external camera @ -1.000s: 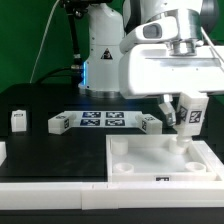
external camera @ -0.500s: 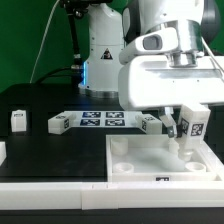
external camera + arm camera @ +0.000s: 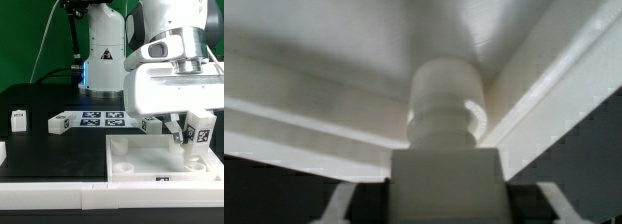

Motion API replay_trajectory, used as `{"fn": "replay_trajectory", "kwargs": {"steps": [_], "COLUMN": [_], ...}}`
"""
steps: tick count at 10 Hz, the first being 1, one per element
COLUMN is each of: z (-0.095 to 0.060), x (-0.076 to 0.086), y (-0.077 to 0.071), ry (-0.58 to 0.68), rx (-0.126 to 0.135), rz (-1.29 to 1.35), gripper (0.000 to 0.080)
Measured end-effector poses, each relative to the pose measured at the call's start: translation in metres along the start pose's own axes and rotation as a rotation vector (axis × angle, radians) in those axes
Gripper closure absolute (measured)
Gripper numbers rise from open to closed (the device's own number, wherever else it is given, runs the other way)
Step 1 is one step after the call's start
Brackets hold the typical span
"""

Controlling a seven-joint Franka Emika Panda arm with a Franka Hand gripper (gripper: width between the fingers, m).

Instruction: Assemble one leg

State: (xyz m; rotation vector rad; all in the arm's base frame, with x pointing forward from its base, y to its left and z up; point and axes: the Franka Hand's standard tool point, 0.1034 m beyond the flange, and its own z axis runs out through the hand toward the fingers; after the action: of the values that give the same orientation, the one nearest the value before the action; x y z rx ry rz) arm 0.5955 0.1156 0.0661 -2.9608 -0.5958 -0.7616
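My gripper (image 3: pixel 192 136) is shut on a white leg (image 3: pixel 198 130) with a black-and-white tag, held tilted over the near right corner of the large white square panel (image 3: pixel 160 165). In the wrist view the leg (image 3: pixel 446 180) fills the middle between my fingers (image 3: pixel 345 200), and its round end (image 3: pixel 445 95) points into the panel's corner. Three more legs lie on the table: one at the left (image 3: pixel 18 119), one left of the marker board (image 3: pixel 59 124), one right of it (image 3: pixel 150 123).
The marker board (image 3: pixel 103 121) lies flat behind the panel. A white piece (image 3: pixel 2 150) shows at the exterior view's left edge. The robot base (image 3: pixel 100 50) stands at the back.
My gripper has moved toward the exterior view's right with the leg, closer to the panel's near right corner.
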Motion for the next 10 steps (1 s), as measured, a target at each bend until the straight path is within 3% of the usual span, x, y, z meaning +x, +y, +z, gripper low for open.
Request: {"fn": "replay_trajectory", "kwargs": {"steps": [4,10], "z": [0.005,0.016], "x": [0.003,-0.009], "y": [-0.002,-0.005], "ry": [0.075,0.055], "rx": [-0.014,-0.009], "rz": [-0.001,-0.004], "gripper": [0.0509,0.0509]}}
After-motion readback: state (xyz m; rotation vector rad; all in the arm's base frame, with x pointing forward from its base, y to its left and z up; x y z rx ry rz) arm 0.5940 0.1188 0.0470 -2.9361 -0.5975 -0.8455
